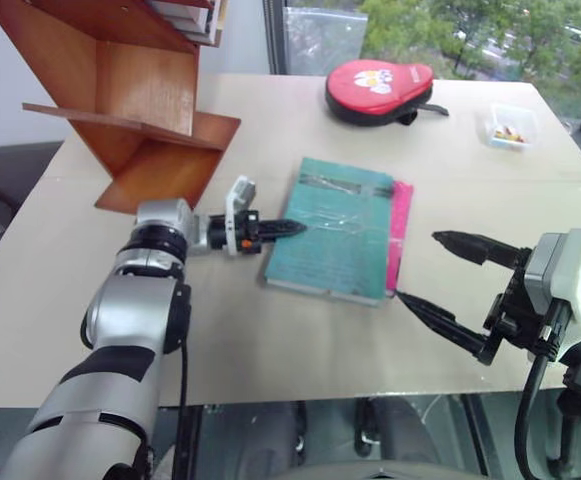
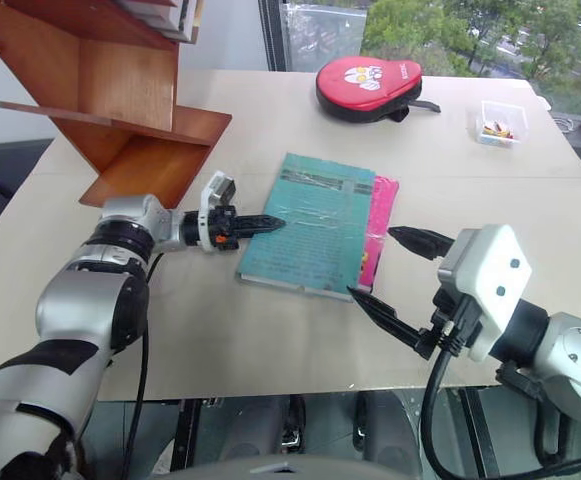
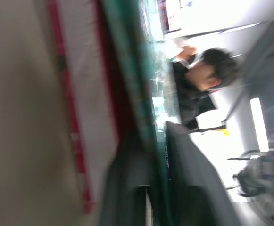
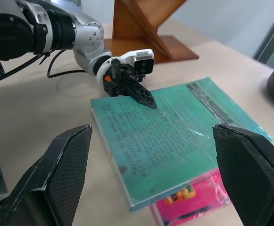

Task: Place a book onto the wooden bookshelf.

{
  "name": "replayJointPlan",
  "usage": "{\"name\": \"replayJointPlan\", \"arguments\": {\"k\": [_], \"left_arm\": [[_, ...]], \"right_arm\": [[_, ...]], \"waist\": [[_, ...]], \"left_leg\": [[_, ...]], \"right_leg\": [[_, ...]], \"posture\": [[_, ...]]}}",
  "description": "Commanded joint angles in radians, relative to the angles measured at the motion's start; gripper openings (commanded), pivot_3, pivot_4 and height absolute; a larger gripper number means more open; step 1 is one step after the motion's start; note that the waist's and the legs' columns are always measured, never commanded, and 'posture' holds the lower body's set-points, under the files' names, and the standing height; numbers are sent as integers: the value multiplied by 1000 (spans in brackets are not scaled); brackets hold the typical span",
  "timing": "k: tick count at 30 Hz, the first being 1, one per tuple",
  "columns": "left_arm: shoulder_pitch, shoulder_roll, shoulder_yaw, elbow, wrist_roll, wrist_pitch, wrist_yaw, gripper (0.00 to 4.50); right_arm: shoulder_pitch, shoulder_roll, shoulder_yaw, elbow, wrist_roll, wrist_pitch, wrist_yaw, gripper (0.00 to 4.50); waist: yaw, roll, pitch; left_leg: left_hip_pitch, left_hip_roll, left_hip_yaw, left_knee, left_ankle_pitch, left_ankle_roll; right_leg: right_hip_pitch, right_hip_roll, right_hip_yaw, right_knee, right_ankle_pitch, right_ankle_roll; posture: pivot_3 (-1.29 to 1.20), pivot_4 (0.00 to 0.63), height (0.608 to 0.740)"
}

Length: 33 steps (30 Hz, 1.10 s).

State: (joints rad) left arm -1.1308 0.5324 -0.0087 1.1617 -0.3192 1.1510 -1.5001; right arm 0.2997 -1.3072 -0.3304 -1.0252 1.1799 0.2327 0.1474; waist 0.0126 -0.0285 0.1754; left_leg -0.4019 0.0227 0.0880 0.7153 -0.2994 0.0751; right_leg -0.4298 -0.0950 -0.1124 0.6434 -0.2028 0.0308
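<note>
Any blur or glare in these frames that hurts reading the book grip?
Left wrist view: heavy smear, the teal book edge and a finger barely separable. Right wrist view: sharp on the left hand at the book's edge; own fingers soft. Left eye view: plastic wrap glints on the cover; bright window washes the top.

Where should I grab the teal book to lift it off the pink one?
Take the teal book by its long edge on the robot's left, coming in level from that side. It lies flat on the pink book, so only the edges offer a pinch. The left gripper is already closed on that edge; the right gripper stands open beside it.
</note>
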Motion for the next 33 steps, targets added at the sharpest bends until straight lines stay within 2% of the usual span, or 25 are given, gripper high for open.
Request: {"name": "replayJointPlan", "arguments": {"k": [1, 10, 14, 18, 23, 26, 30, 33], "left_arm": [[20, 50, 16, -89, -26, 52, -12, 69], [171, 136, 96, -389, -156, 235, 71, 69], [268, 141, 202, -599, -252, 355, 166, 69], [364, 100, 341, -796, -328, 445, 292, 69], [479, 82, 450, -978, -525, 463, 477, 69], [513, 83, 486, -1031, -650, 463, 583, 69], [528, 21, 539, -1172, -784, 463, 761, 69], [523, -20, 551, -1339, -794, 429, 806, 69]], "right_arm": [[-69, 34, 26, -19, 15, 28, 17, 4208], [-265, 124, 146, 78, -57, 154, 147, 4208], [-331, 146, 162, 131, -61, 196, 243, 4208], [-336, 162, 136, 153, -61, 221, 323, 4208], [-341, 204, 112, 170, -59, 247, 367, 4208], [-365, 221, 109, 176, -51, 263, 368, 4208], [-379, 230, 87, 203, -61, 284, 402, 4208], [-376, 233, 62, 214, -67, 292, 418, 4208]], "waist": [[2, 0, 0], [4, 0, 0], [2, 0, 0], [3, 1, 0], [3, 1, 0], [4, 1, 0], [5, 1, 0], [4, 1, 0]], "left_leg": [[0, 0, 0, 0, 0, 0], [-4, 0, -2, 3, -1, 2], [-5, 0, -2, 4, -1, 2], [-5, 0, -4, 4, -1, 2], [-5, -1, -4, 5, -1, 1], [-4, 0, -5, 5, -1, 1], [0, -1, -5, 4, -1, 1], [1, -1, -5, 4, -1, 0]], "right_leg": [[0, 0, 0, 0, 0, 0], [-1, -1, -1, 0, 2, -3], [-2, -2, -2, 1, 2, -3], [-2, -2, -3, 0, 2, -3], [-1, -4, -4, 1, 2, -3], [-1, -8, -4, 1, 2, -3], [4, -9, -4, 1, 2, -3], [6, -9, -4, 1, 2, -3]], "posture": [[0, 150, 740], [0, 150, 740], [0, 150, 740], [0, 150, 740], [0, 150, 740], [0, 150, 740], [0, 150, 740], [0, 150, 740]]}}
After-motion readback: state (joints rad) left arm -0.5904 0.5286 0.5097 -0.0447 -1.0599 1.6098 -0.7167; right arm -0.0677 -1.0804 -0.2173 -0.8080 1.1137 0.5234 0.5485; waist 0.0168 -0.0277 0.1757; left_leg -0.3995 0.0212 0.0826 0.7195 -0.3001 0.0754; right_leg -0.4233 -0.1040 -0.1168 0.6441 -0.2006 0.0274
